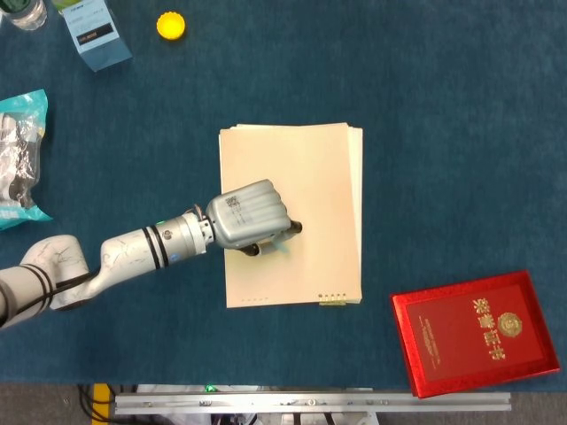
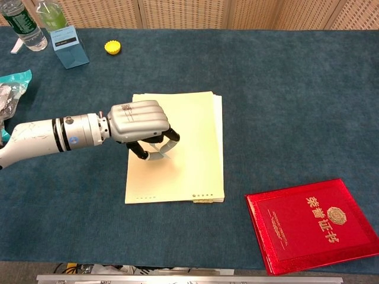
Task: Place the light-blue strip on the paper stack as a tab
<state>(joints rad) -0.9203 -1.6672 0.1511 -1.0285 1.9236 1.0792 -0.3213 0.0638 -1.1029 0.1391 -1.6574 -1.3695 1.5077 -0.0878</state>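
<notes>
The cream paper stack [image 1: 323, 177] [image 2: 192, 115] lies in the middle of the blue table. My left hand [image 1: 252, 217] [image 2: 139, 120] hovers over the stack's left-centre, knuckles up and fingers curled down. It pinches the light-blue strip [image 2: 158, 155] [image 1: 282, 244] under its fingertips, just above the top sheet. Most of the strip is hidden beneath the hand, and I cannot tell whether it touches the paper. My right hand shows in neither view.
A red certificate book [image 1: 476, 330] [image 2: 312, 223] lies at the front right. At the back left are a yellow cap [image 1: 171, 25] [image 2: 113, 47], a blue box [image 1: 96, 34] [image 2: 68, 46] and bottles [image 2: 21, 23]. A snack bag [image 1: 19, 159] lies at the left edge.
</notes>
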